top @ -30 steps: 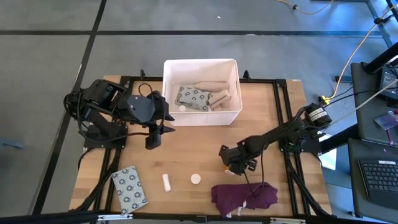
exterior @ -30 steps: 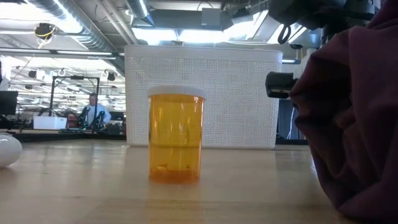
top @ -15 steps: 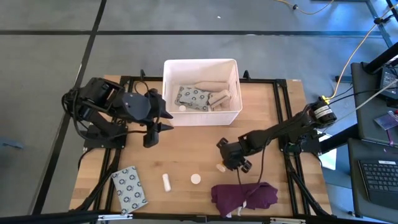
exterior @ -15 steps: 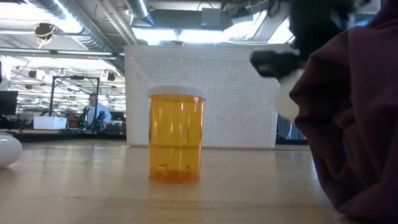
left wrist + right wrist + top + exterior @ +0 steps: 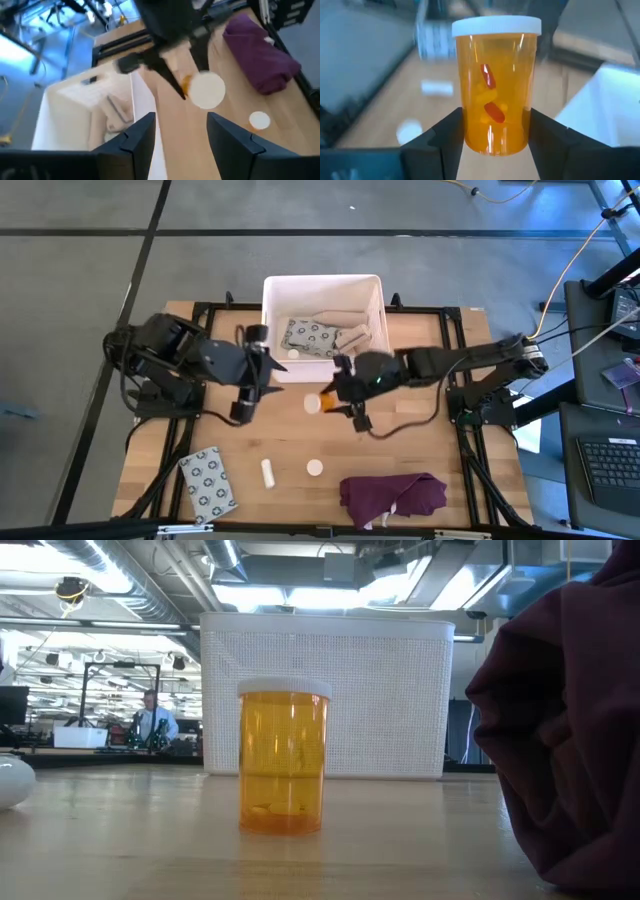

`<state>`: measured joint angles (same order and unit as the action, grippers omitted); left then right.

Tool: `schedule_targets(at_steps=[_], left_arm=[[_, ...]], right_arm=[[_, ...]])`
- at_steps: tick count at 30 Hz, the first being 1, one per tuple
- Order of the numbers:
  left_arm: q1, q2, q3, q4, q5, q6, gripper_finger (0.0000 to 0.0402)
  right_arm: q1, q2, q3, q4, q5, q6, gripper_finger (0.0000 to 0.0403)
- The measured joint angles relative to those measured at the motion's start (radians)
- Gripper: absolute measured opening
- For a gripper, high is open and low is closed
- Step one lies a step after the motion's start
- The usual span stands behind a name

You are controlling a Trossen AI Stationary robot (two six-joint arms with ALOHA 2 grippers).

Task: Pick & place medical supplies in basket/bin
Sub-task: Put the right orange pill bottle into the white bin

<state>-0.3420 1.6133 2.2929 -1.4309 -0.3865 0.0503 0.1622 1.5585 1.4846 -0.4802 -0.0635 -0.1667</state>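
a wooden desk [image 5: 430,360] with a black frame carries everything, and the white bin [image 5: 324,328], a tall-sided perforated tub, sits at the middle of its far edge. inside the bin lie a grey-white patterned packet [image 5: 310,337] and beige rolls [image 5: 352,337]. a dark purple cloth [image 5: 393,497] is heaped well in front of the bin, toward the near edge and to its right. the left arm reaches in from the bin's left, and the left claw [image 5: 255,370] hovers just off the bin's front left corner with its fingers [image 5: 134,141] partly open, gripping nothing. the right arm stretches in from the bin's right, and the right claw [image 5: 335,401] sits just in front of the bin's front wall, closed on an orange pill bottle [image 5: 495,82] with a white cap; red and yellow capsules show inside it. a second patterned packet [image 5: 208,483] lies flat far from the bin, near the desk's front left corner. a second orange bottle [image 5: 284,757] stands upright well in front of the bin. a small white tube [image 5: 268,472] lies beside that bottle, toward the packet.
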Motion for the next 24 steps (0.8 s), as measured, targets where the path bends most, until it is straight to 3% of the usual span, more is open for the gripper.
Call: schedule_targets(at_steps=[8,16,24], left_arm=[[0.003,0.073,0.000,0.022,0.057,0.141,0.0204],[0.004,0.095,0.000,0.051,0.037,0.172,0.0242],[0.038,0.095,0.000,0.094,0.048,0.225,0.0248]], right_arm=[[-0.030,0.000,0.166,-0.002,-0.125,0.172,0.0188],[-0.028,0.009,0.173,0.006,-0.133,0.242,0.0186],[-0.028,0.016,0.173,0.007,-0.133,0.271,0.0191]])
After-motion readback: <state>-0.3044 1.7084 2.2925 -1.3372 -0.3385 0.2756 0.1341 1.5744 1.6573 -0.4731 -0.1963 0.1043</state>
